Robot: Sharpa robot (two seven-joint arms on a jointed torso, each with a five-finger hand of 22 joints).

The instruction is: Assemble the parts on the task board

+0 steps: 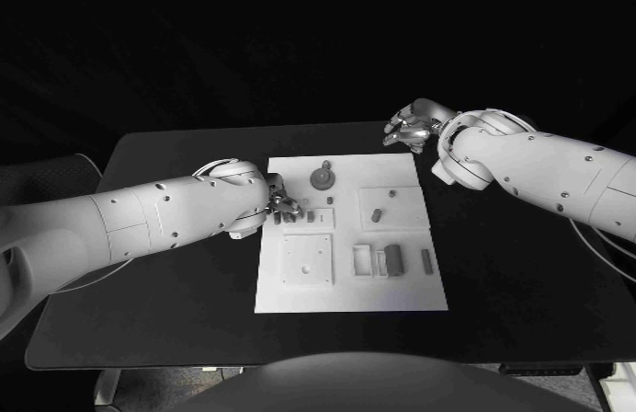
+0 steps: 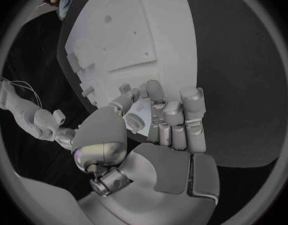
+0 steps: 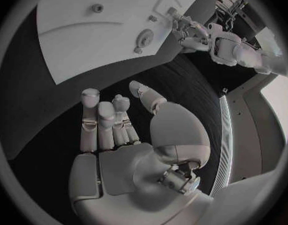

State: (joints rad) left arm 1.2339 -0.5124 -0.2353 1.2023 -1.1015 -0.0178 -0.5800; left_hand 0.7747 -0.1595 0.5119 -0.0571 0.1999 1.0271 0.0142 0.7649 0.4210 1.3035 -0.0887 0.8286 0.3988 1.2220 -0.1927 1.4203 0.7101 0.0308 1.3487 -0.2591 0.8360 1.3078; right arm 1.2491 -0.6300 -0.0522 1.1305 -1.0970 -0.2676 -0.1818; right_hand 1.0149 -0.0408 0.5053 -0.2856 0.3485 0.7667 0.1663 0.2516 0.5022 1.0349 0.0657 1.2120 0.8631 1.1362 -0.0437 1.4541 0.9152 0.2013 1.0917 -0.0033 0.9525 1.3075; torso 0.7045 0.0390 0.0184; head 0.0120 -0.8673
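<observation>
Here, head view: we see the task board (image 1: pixel 347 274) lying flat in the middle of the black tabletop (image 1: pixel 159 311), with small parts in and beside its recesses.
Left hand, head view: our left hand (image 1: pixel 278 200) reaches over the board's left edge, its fingers down among a few small dark parts (image 1: pixel 302 215) near a shallow pocket; we cannot tell from here whether one is pinched.
Right hand, head view: our right hand (image 1: pixel 414 125) hangs above the tabletop just past the board's far right corner, fingers loosely curled, holding nothing we can make out.
Other parts, head view: a round knobbed part (image 1: pixel 323 177) sits near the far edge, a short peg (image 1: pixel 377 215) to its right, and block-like parts (image 1: pixel 392 258) nearer us.
Left wrist view: the left hand's fingers (image 2: pixel 181 116) lie close together, tips against the board by a small part (image 2: pixel 126 89); a grasp is not plainly shown.
Right wrist view: the fingers (image 3: pixel 97 119) are half curled over bare tabletop, clamped on nothing, well apart from the board.
Handling, our judgement: the parts look small, rigid and light, probably smooth and easy to flick away; we would pinch each across its short sides, near the middle, and keep it upright for its recess.
</observation>
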